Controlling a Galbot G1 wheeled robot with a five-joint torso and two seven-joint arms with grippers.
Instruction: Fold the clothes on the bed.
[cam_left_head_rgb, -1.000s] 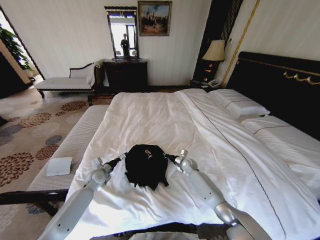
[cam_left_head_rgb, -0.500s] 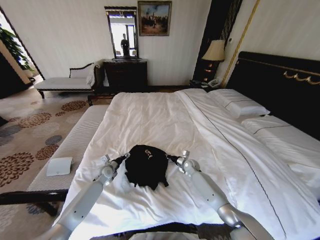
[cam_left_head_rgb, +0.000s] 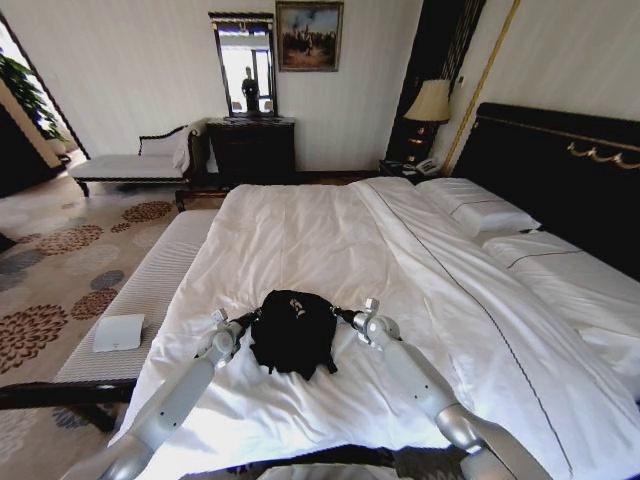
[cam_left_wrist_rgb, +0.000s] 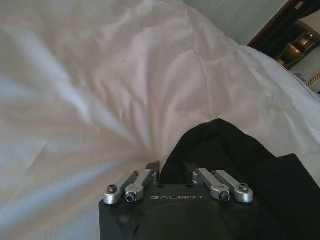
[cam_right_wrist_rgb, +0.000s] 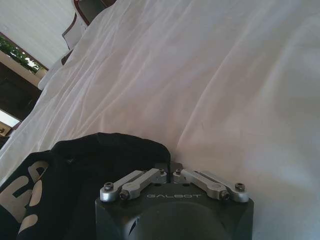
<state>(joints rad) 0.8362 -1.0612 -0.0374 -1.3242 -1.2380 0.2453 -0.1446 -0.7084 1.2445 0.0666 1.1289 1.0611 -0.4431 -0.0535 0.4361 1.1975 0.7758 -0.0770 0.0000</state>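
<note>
The clothes, a black T-shirt (cam_left_head_rgb: 292, 330) with white lettering, lie bunched in a heap near the foot of the bed (cam_left_head_rgb: 300, 230), on the white duvet. My left gripper (cam_left_head_rgb: 250, 318) touches the heap's left edge. In the left wrist view this gripper (cam_left_wrist_rgb: 171, 172) is still closing, with black fabric (cam_left_wrist_rgb: 235, 155) between its fingers. At the heap's right edge, my right gripper (cam_left_head_rgb: 338, 315) pinches the fabric. The right wrist view shows that gripper (cam_right_wrist_rgb: 169, 167) shut at the rim of the T-shirt (cam_right_wrist_rgb: 100, 160), whose white letters show beside it.
A pale striped bench (cam_left_head_rgb: 150, 290) runs along the bed's left side, with a white flat object (cam_left_head_rgb: 118, 332) on it. Pillows (cam_left_head_rgb: 475, 210) and the dark headboard (cam_left_head_rgb: 560, 170) are at the right. A chaise (cam_left_head_rgb: 130, 165) and dresser (cam_left_head_rgb: 250, 145) stand by the far wall.
My left arm has moved right, bringing its gripper in against the T-shirt's left edge. The heap has drawn in slightly narrower. The right arm has hardly moved.
</note>
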